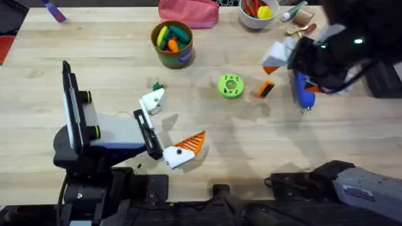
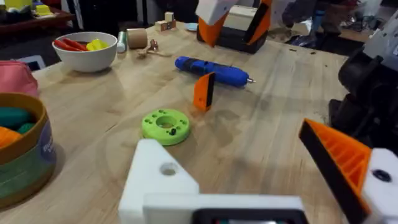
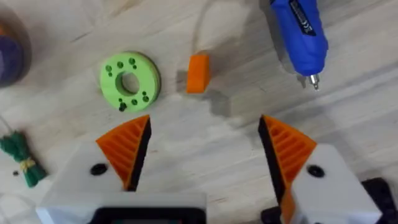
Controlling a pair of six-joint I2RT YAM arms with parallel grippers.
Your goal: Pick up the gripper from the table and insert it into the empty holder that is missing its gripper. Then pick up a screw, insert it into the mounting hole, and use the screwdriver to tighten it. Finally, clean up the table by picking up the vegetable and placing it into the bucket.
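Gripper (image 3: 198, 72), the loose orange wedge, lies on the tabletop (image 1: 207, 119) untouched, just ahead of my right pincer (image 3: 205, 146), which hovers above it spread wide and holds nothing. I judge the first step is in hand: the pick-up. Next I must lower, centre the wedge between the pads and close. Beside it sit the green disc (image 3: 129, 81) and the screwdriver (image 3: 301, 31). My left pincer (image 1: 171, 129) waits, also wide and empty, one finger being the bare white holder (image 2: 158, 180). The vegetable (image 3: 22, 158) lies apart, near the bucket (image 1: 173, 44).
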